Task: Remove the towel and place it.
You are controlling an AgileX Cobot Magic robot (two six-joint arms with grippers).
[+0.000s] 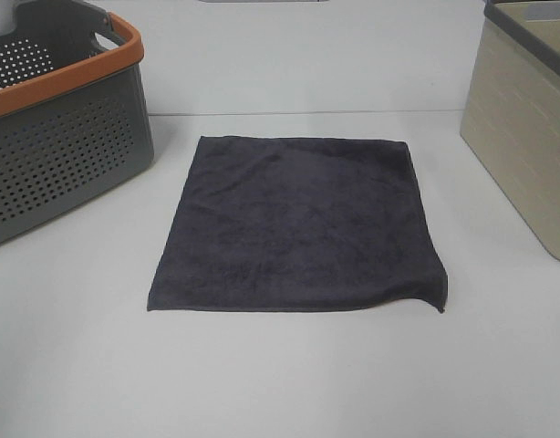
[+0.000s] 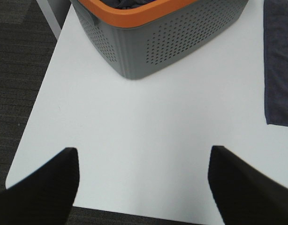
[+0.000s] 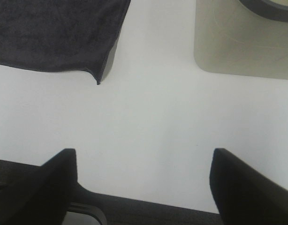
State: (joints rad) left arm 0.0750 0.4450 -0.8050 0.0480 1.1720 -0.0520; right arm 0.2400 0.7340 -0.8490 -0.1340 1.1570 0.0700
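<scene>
Neither claw is showing in the high view, where the towel point(image 1: 298, 224) is lying flat on the white table point(image 1: 280, 383), its near right corner curling up a little. A grey basket point(image 1: 61, 128) with an orange rim is standing to the left of the towel, apart from it, and a beige bin point(image 1: 526, 128) is standing to its right. Over in the left wrist view, the left claw point(image 2: 144, 187) is hanging with fingers point(image 2: 45, 187) wide apart above the table's edge, holding nothing, with the basket point(image 2: 172, 42) beyond and the towel's edge point(image 2: 280, 65) off to one side. From the right wrist, the right claw point(image 3: 144, 187) is likewise gaping empty, the towel's curled corner point(image 3: 98, 79) and the bin point(image 3: 242, 42) lying ahead of it.
</scene>
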